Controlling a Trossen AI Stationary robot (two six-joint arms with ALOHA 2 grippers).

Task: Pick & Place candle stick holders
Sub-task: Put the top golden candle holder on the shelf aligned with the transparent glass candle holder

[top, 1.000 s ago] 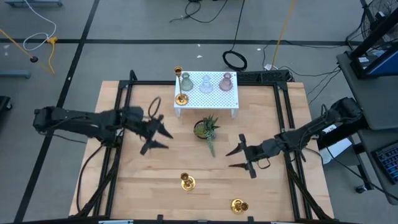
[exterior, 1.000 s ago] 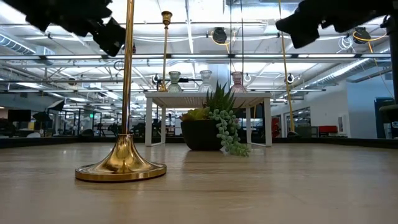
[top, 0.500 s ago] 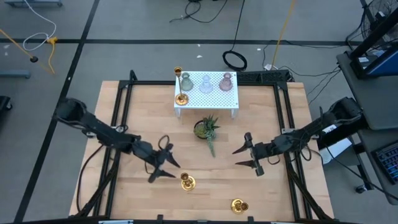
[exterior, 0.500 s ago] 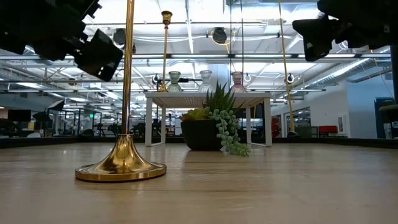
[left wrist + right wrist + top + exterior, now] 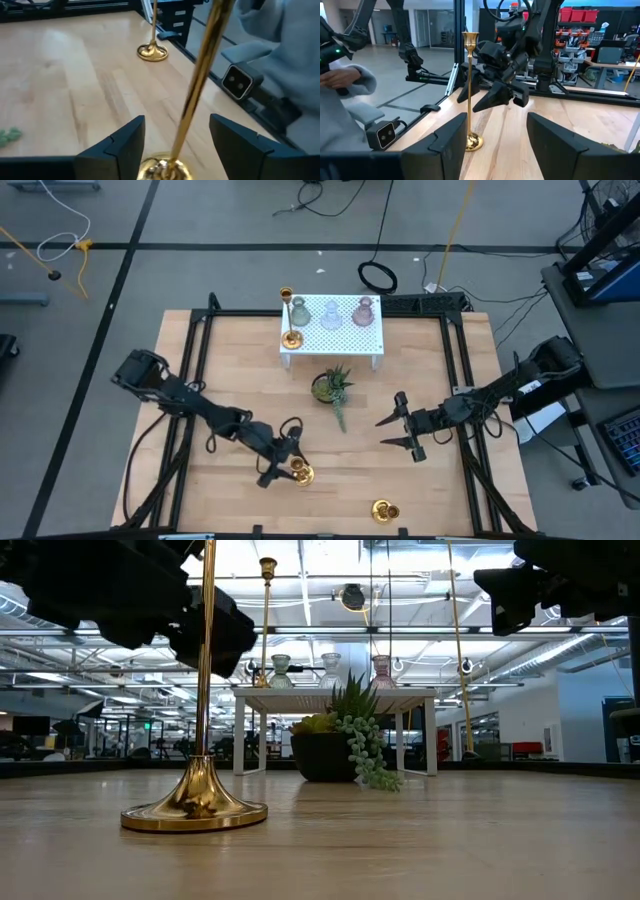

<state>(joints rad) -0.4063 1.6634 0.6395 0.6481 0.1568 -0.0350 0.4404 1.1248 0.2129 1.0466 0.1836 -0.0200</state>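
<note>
Candlestick (image 5: 192,95) stem between L pincer (image 5: 176,145) fingers.

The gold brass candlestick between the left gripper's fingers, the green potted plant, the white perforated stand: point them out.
Gold brass candlestick (image 5: 192,95), left wrist view, on its stem.
Green potted plant (image 5: 333,386), high view, on its leaves.
White perforated stand (image 5: 345,335), high view, on its bare top.

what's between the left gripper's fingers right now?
The thin gold stem of a candlestick, in the left wrist view: the left gripper straddles it well above the base, fingers open, a gap on each side. The high view agrees.
</note>
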